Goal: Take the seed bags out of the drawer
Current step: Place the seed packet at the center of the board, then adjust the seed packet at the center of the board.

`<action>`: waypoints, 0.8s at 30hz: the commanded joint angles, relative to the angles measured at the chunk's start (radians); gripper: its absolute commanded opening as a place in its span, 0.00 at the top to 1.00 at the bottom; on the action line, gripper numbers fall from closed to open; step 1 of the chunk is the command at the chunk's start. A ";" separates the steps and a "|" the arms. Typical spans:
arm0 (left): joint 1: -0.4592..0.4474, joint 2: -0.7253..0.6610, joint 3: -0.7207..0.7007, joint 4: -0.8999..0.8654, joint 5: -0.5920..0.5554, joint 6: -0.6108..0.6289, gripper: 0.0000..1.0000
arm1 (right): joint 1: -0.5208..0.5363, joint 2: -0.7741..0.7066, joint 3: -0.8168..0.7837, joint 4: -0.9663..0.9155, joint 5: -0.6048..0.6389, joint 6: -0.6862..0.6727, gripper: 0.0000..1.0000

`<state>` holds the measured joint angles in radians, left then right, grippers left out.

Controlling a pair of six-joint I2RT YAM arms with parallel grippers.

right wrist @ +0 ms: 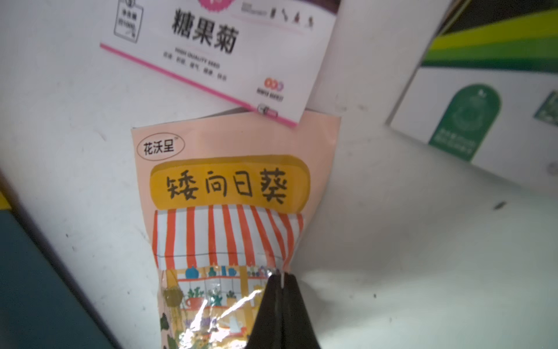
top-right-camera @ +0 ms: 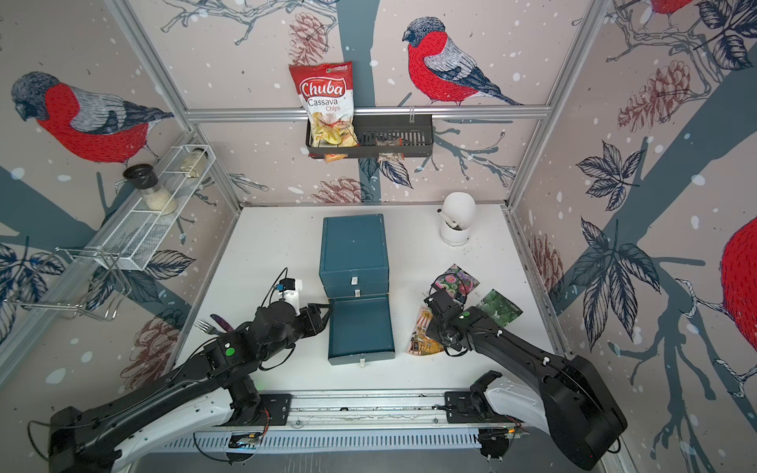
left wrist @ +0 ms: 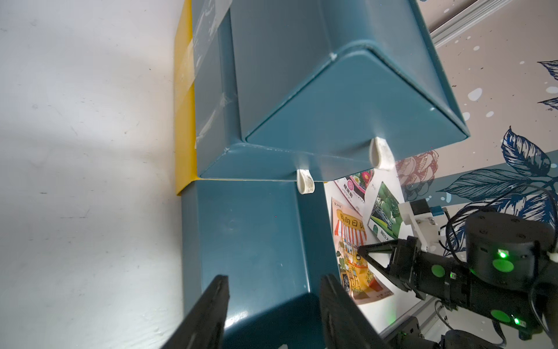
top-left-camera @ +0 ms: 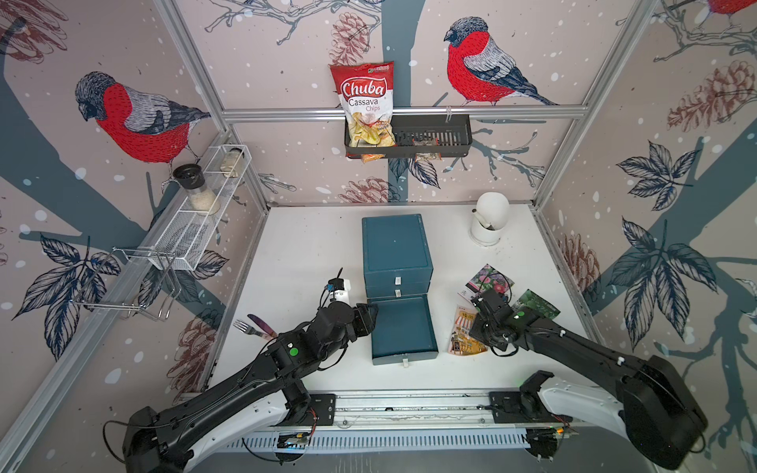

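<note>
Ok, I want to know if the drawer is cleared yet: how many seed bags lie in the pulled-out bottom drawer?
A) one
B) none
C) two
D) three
B: in both top views the pulled-out drawer shows only its bare blue floor. The pink flower bag, the green bag and the orange shop bag are all outside it, over the white table beside it.

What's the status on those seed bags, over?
Left pincer open at the drawer. Right pincer shut on the orange packet. Also out on table: pink packet, green packet; drawer looks empty. Nothing in the way.
</note>
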<state>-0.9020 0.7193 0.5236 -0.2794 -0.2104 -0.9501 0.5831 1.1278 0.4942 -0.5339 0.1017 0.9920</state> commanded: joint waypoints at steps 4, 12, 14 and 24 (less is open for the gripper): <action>-0.003 -0.013 -0.004 -0.018 -0.016 0.015 0.50 | -0.125 0.019 -0.009 0.107 -0.048 -0.083 1.00; -0.003 -0.001 -0.011 -0.006 -0.015 0.020 0.52 | -0.252 0.072 -0.001 0.180 -0.078 -0.137 1.00; -0.002 0.003 -0.011 -0.007 -0.019 0.022 0.52 | -0.255 0.091 0.012 0.178 -0.072 -0.147 1.00; -0.002 -0.007 0.000 0.006 -0.026 0.032 0.49 | -0.143 0.046 -0.013 0.124 0.029 -0.078 0.64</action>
<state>-0.9020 0.7143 0.5137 -0.2962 -0.2169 -0.9398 0.4179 1.1854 0.4812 -0.3622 0.0731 0.8776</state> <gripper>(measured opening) 0.509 0.335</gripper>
